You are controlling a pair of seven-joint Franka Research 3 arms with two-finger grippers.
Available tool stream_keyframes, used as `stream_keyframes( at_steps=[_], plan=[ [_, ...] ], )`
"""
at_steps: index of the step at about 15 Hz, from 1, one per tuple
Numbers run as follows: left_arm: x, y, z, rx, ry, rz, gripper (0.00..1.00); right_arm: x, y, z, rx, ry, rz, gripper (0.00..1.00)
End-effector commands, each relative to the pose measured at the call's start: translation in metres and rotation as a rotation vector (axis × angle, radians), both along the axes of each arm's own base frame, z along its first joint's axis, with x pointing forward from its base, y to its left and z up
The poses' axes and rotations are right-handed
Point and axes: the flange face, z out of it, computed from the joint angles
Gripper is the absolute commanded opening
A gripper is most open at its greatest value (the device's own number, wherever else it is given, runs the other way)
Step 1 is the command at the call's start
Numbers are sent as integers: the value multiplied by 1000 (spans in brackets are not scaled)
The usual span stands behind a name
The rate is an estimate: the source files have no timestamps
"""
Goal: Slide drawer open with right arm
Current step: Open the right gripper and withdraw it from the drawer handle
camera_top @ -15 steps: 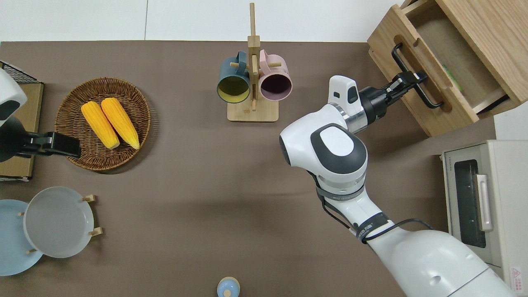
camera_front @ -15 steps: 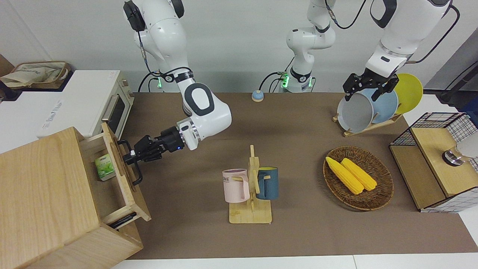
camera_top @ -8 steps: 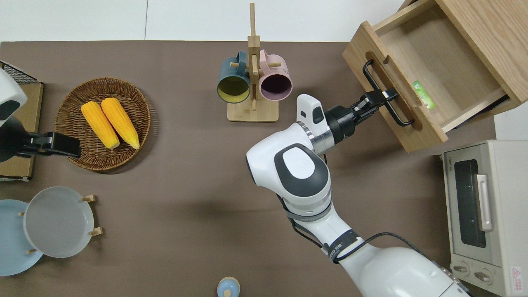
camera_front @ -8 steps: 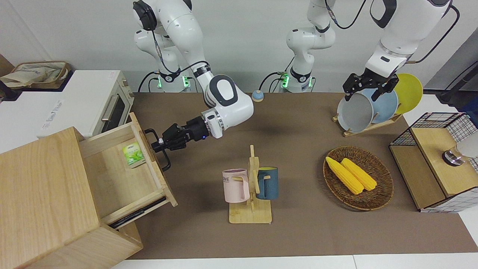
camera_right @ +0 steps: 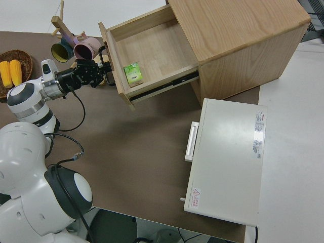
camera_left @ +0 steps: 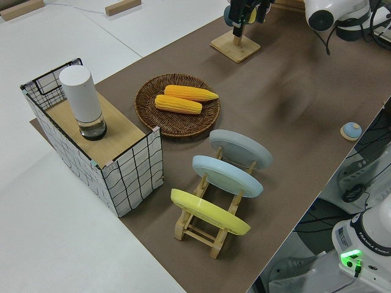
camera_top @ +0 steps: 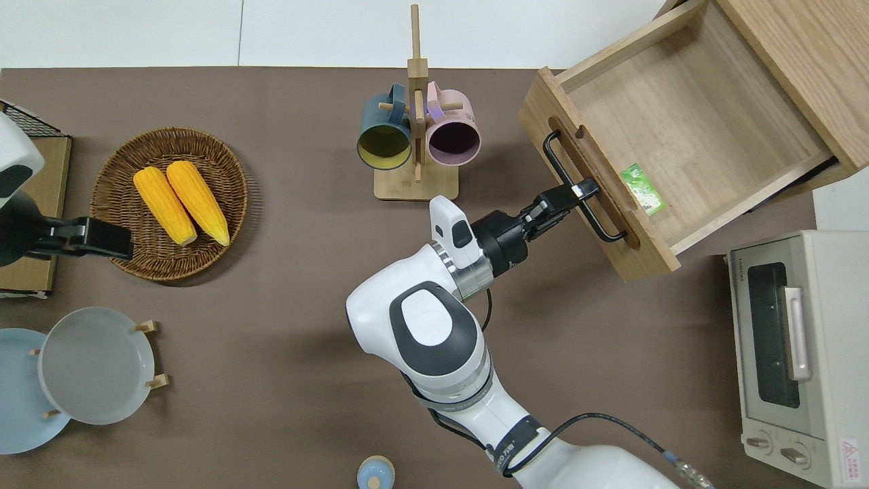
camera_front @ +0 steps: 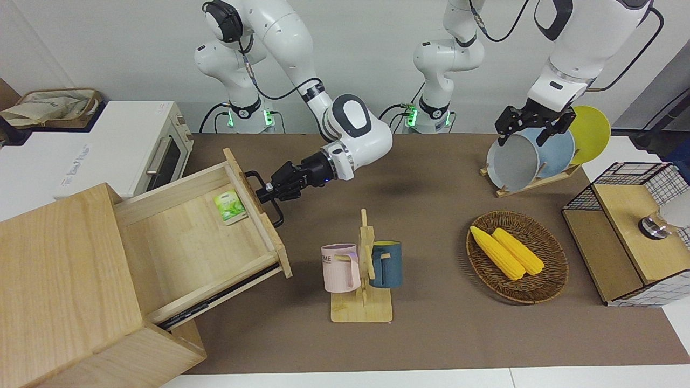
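Reaching level well above the surface, your right claw (camera_top: 576, 193) grips the drawer (camera_top: 686, 129) by its bar handle (camera_top: 582, 187); the drawer juts diagonally from its cabinet (camera_front: 59, 280). Left arm parked.

Robot lab: arms (camera_front: 350, 124), staged kitchenware table (camera_front: 431, 178)

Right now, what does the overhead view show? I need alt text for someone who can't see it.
The right arm's hand grips the black handle of a wide-open wooden drawer holding a small green packet. Elsewhere on the brown table are a mug rack and a basket of corn.
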Motion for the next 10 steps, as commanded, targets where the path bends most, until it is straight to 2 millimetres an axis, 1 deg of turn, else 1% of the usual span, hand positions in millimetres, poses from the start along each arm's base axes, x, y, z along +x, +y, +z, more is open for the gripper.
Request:
stream_keyframes(
  at_steps=[1,6,7,8,9,10],
  plan=[
    [2,1,4,16,5,-12,993,-2,5,10,-1,-21,-14,0],
    [2,1,4,16,5,-12,993,-4,9,11,-2,-24,-7,0],
    [2,1,3,16,6,-12,993,-5,10,11,-2,-24,-5,41],
    [2,1,3,16,6,-12,993,-4,9,11,-3,-24,-7,172],
    [2,1,4,16,5,-12,993,-5,10,11,-2,-24,-5,470],
    [2,1,4,16,5,-12,993,-4,9,11,-1,-25,-8,866]
  ],
)
